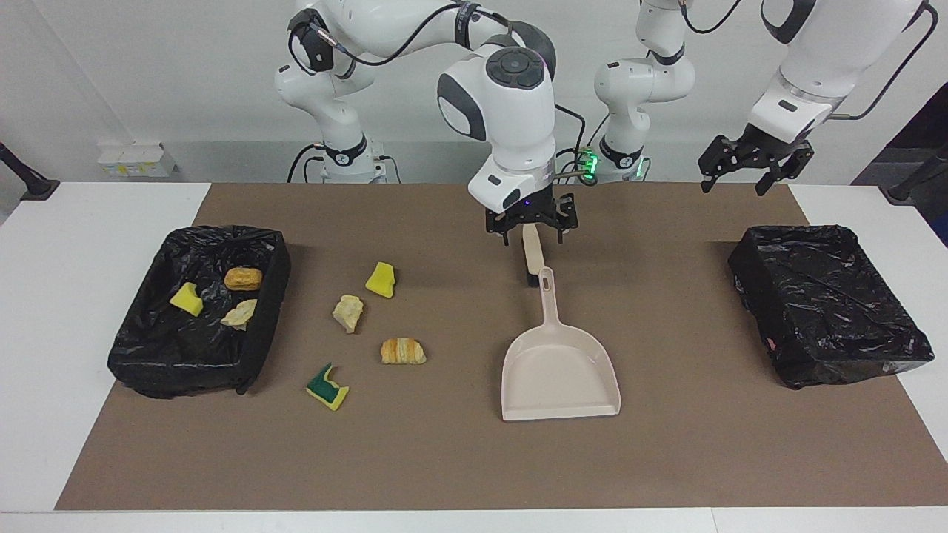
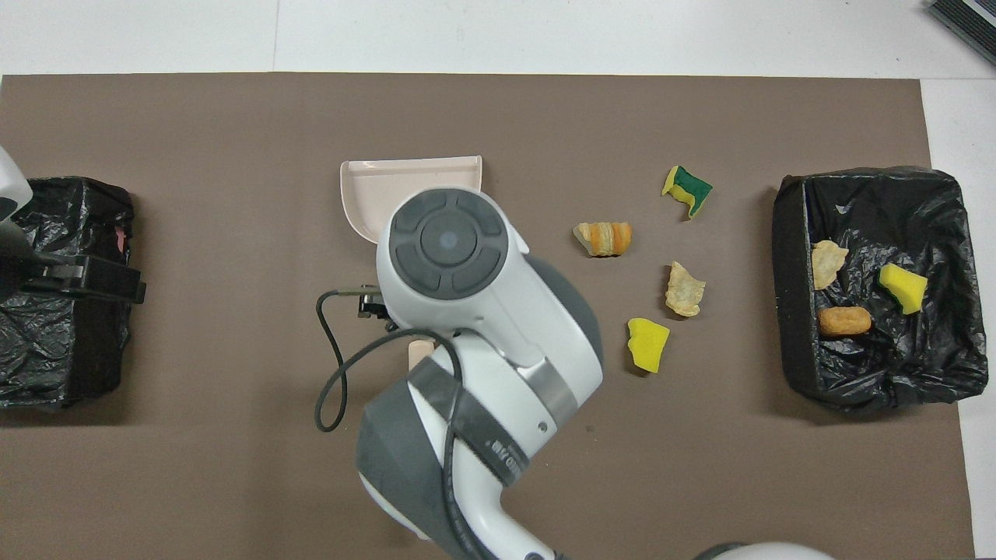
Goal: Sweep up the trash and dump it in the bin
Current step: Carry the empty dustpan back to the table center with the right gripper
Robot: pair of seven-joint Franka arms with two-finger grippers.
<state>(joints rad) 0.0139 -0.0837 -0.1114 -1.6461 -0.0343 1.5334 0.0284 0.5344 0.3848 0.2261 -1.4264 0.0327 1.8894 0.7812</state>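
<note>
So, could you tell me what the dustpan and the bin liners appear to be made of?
The dustpan looks like moulded beige plastic: smooth, matte, with a one-piece handle. Both bin liners seem to be thin black plastic film, crinkled and glossy where light catches the folds.

White table (image 1: 89, 244) covered by brown mat (image 1: 459, 459). On mat: black-lined bin (image 1: 148, 363) frame left holding scraps, second black bin (image 1: 829, 303) frame right, beige dustpan (image 1: 559, 374) center, four trash scraps (image 1: 403, 351) left of center.
</note>
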